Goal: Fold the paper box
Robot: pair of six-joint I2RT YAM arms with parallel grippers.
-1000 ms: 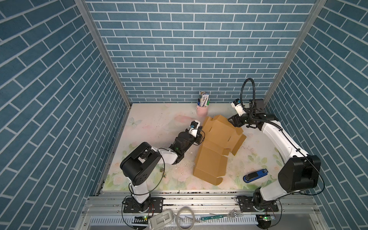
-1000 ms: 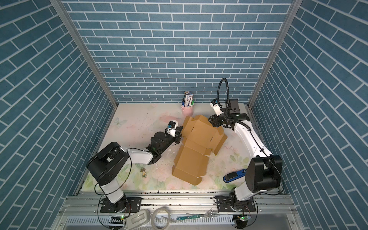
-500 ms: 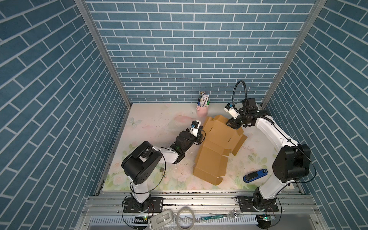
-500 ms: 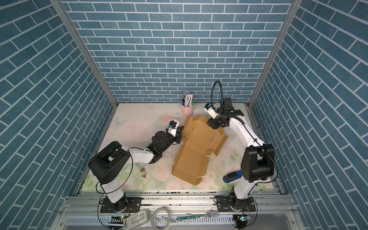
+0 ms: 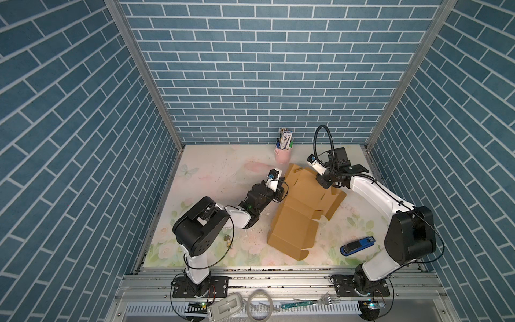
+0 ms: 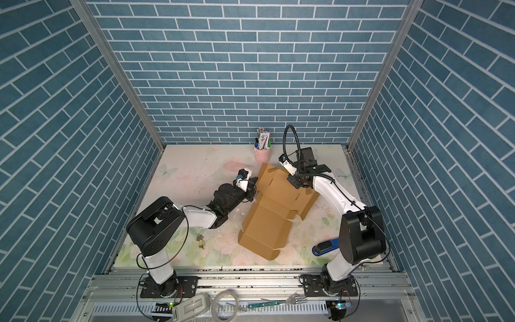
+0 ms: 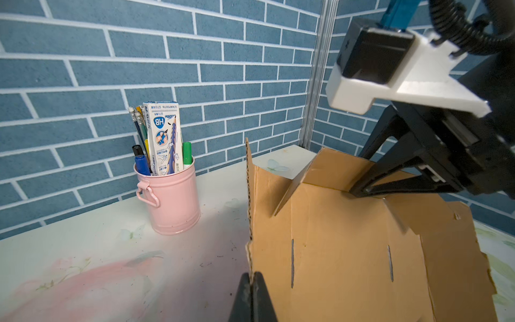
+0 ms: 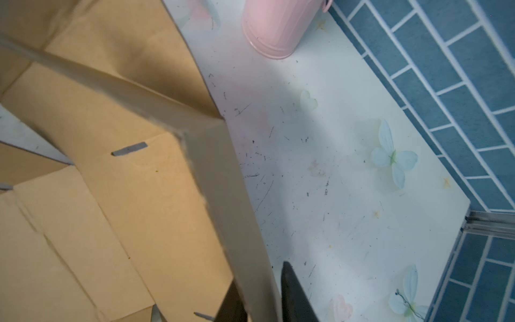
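Paper box (image 5: 295, 223): lies mid-table, partly creased, with the far end raised and the near end flat.
Change: your right gripper (image 7: 358, 178) has come down and narrowed around the far flap, so that wall looks ready to stand.
Right fingers (image 8: 292, 295): straddling the flap; you cannot tell whether they pinch it firmly.
Left gripper (image 7: 252, 281): clenched on the box's left wall edge.
Edges: the held wall's corrugated rim stands upright; the pink cup (image 5: 283, 154) sits near the middle of the far edge.
Room: bare table (image 5: 211, 167) at far left; stapler (image 5: 358, 246) near right, well apart.

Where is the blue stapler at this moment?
In both top views the stapler lies on the table at the front right, between the box and the right arm.
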